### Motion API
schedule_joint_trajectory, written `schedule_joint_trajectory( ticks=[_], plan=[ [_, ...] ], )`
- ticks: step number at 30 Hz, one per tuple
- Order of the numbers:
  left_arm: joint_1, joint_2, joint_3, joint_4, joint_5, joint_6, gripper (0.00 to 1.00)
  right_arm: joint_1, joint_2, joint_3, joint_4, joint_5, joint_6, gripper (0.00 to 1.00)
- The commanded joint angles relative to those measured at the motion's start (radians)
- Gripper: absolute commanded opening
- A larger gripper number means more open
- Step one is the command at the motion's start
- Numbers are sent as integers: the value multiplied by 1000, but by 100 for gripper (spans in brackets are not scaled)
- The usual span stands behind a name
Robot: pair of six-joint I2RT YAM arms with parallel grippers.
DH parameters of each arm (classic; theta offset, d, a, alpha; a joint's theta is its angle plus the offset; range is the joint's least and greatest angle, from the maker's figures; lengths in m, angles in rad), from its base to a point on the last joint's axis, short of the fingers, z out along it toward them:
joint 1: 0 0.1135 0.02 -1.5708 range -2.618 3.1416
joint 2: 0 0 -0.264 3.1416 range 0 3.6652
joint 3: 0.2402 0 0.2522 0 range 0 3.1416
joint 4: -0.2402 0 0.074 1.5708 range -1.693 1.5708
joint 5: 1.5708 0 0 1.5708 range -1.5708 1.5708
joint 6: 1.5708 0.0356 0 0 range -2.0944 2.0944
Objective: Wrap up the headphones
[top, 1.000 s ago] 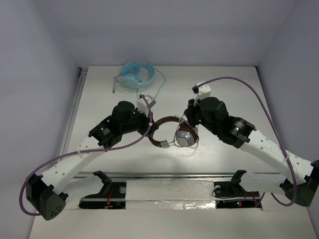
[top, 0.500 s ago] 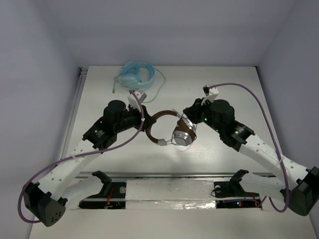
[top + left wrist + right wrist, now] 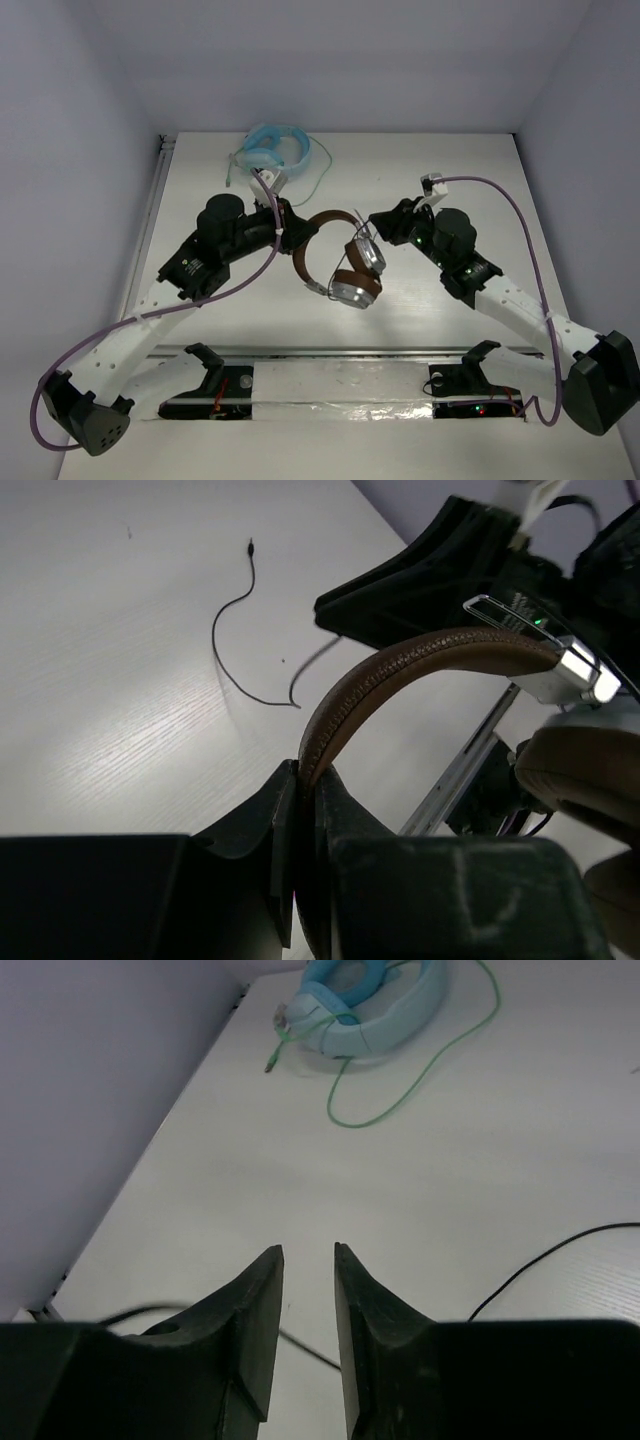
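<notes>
**Top view.** We saw the headphones (image 3: pixel 340 258) near the middle of the worktop (image 3: pixel 470 165), between the two arms. The left pincer (image 3: pixel 293 232) was clenched on the left side of the brown headband (image 3: pixel 322 222). The two silver cups (image 3: pixel 357 278) with brown pads sat together at the band's near-right end. Whether they rested on the worktop we could not tell. The right pincer (image 3: pixel 378 222) stood just beside the band's right side. The blue headphones (image 3: pixel 272 150) lay at the far edge, beyond the left arm.

**Left wrist view.** We found the left pincer (image 3: pixel 303 800) grasping the headphones (image 3: pixel 420 665). The stitched band ran straight out of the closed jaws and arched up to the right, ending at a metal slider and a brown pad. A thin dark cable (image 3: pixel 232 645) curled on the worktop (image 3: pixel 100 680) beyond.

**Right wrist view.** We found the right pincer (image 3: pixel 308 1265) released, its jaws a narrow gap apart with the dark cable running between them. It pointed across the worktop (image 3: pixel 500 1170) toward the blue headphones (image 3: pixel 375 1005) and their green cable (image 3: pixel 430 1070), well apart from it. A stretch of the dark cable (image 3: pixel 545 1260) lay at the right.
</notes>
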Motion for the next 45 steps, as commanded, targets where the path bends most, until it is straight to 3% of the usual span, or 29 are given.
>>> schedule_joint_trajectory(
  ticks=[1, 9, 11, 14, 19, 22, 23, 26, 29, 36, 45],
  plan=[
    [-6, -31, 66, 99, 8, -62, 0, -9, 32, -12, 124, -48, 3, 33],
    [-6, 3, 122, 81, 16, -73, 0, -9, 126, -23, 225, -148, 9, 43],
    [-6, 4, 135, 69, -1, -77, 0, -9, 120, -32, 228, -151, 19, 34],
    [-6, 7, 150, 58, -27, -84, 0, -9, 42, -67, 164, -20, 61, 3],
    [-6, 17, 167, 59, -49, -93, 0, -9, -118, -75, -22, 226, 86, 0],
    [-6, 27, 181, 61, -70, -97, 0, -9, -222, -96, -99, 292, 61, 12],
    [-6, 32, 184, 62, -72, -99, 0, -9, -247, -109, -79, 240, 52, 28],
    [3, 49, 198, 73, -73, -111, 0, -9, -313, -161, 5, 66, 53, 53],
    [3, 64, 221, 46, -91, -123, 0, -9, -285, -201, 108, -65, 53, 62],
    [3, 75, 274, 13, -102, -114, 0, -9, -147, -190, 174, -203, 23, 63],
    [12, 90, 300, 19, -81, -143, 0, -9, 47, -187, 275, -213, 27, 58]
  ],
)
